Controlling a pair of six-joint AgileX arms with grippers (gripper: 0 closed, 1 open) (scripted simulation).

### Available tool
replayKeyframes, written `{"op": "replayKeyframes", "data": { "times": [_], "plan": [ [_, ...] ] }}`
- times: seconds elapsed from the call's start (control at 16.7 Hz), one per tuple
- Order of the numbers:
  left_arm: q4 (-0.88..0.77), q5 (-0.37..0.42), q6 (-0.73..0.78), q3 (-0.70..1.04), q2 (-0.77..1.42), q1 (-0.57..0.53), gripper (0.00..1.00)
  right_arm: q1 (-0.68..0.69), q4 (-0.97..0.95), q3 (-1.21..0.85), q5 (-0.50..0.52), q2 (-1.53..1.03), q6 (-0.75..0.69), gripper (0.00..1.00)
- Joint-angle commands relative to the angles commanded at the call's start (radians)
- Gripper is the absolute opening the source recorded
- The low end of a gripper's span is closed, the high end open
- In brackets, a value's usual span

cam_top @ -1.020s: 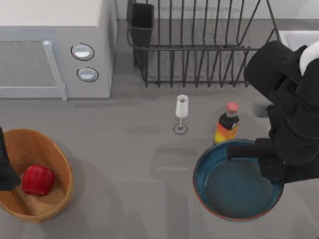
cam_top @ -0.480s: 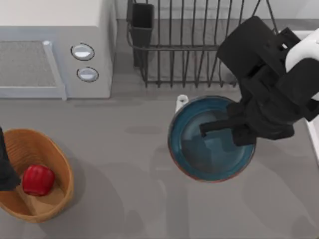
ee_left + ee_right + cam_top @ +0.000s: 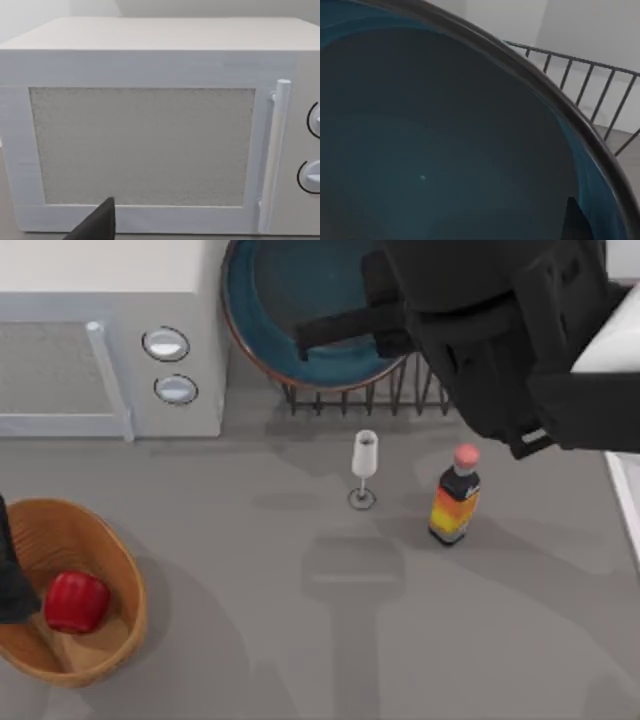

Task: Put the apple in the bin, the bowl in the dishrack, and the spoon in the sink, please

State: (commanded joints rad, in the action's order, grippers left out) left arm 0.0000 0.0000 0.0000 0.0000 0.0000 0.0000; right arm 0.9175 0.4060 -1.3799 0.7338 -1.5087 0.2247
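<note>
While the right gripper holds the bowl over the dishrack, its fingers are clamped on the bowl's rim. Apple lies in the bin at the table's left, beside the parked left arm; whether that arm's fingers are apart cannot be told. Glass and bottle stand before the dishrack.

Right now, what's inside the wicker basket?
The apple lies inside the bin, on its tan floor toward the left. The left arm's dark edge covers the bin's leftmost part, so whatever sits under it cannot be seen.
</note>
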Motion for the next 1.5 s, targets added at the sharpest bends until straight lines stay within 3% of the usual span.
{"op": "replayKeyframes", "data": {
  "times": [0.3,0.54,1.02,1.5],
  "plan": [
    [0.0,0.0,0.0,0.0,0.0,0.0,1.0,0.095,-0.303,-0.048,0.26,0.049,-0.149,0.0],
    [0.0,0.0,0.0,0.0,0.0,0.0,1.0,0.12,-0.382,-0.058,0.328,0.067,-0.193,0.0],
    [0.0,0.0,0.0,0.0,0.0,0.0,1.0,0.082,-0.443,-0.05,0.295,0.009,-0.193,0.0],
    [0.0,0.0,0.0,0.0,0.0,0.0,1.0,-0.133,-0.845,-0.004,0.086,-0.332,-0.201,0.0]
  ]
}}
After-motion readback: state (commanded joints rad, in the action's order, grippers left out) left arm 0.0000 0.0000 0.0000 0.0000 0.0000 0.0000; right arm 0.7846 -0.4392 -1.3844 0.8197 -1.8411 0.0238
